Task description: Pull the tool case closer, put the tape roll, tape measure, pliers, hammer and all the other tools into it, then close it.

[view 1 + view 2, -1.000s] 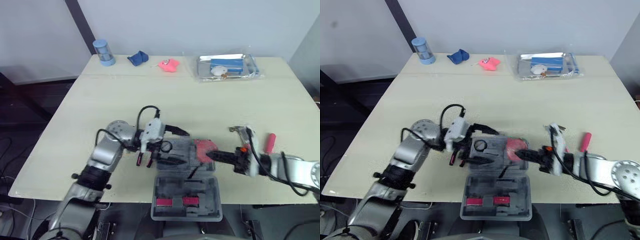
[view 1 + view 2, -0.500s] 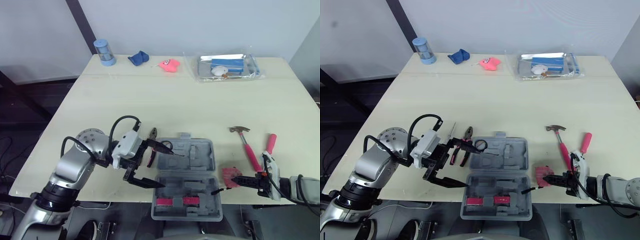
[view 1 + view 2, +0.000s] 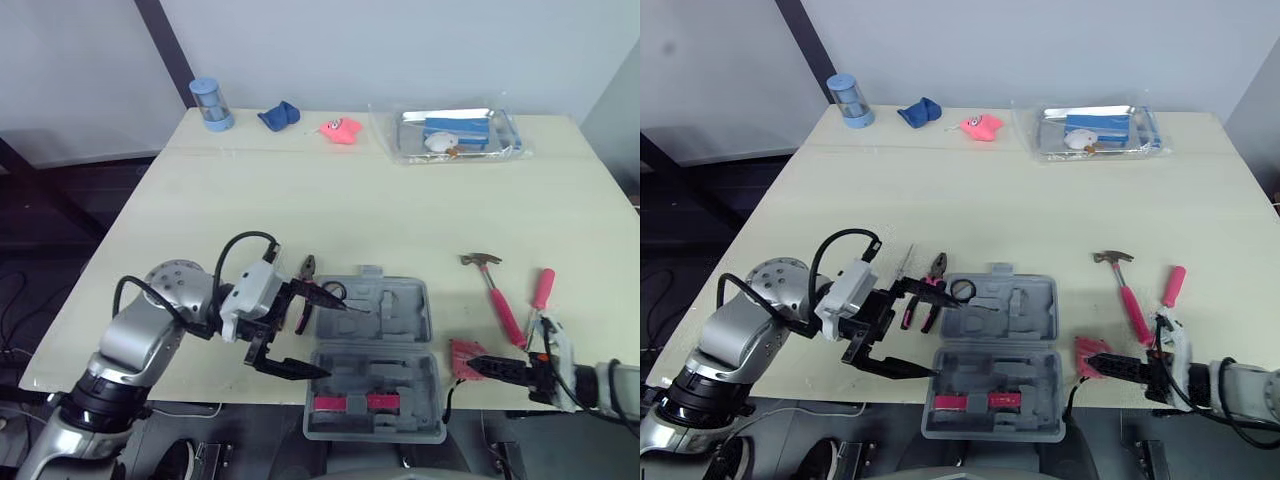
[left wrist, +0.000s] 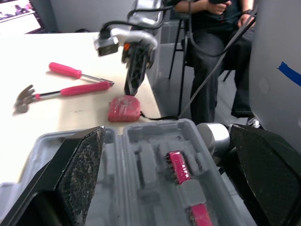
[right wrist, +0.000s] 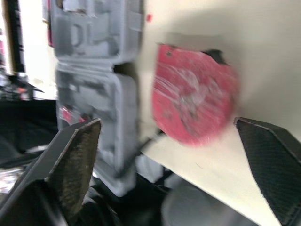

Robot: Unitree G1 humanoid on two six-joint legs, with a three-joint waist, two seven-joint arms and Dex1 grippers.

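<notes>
Right gripper (image 3: 482, 366) spread wide, empty, tips just beside the tape measure (image 3: 461, 353)
It's at 3 o'clock of the open tool case (image 3: 375, 345), by the table (image 3: 300, 200) edge. I reckon a sloppy grab shoves it off. Left gripper (image 3: 303, 336), also wide, is at 9 o'clock.

Left arm: elbow bent, forearm reaching toward the robot's right, wrist roughly level. Left pincer (image 3: 333, 340): 2 black fingers spread wide apart. Right arm: forearm low, pointing toward the robot's left. Right pincer (image 3: 478, 366): 2 black fingers parted wide.
</notes>
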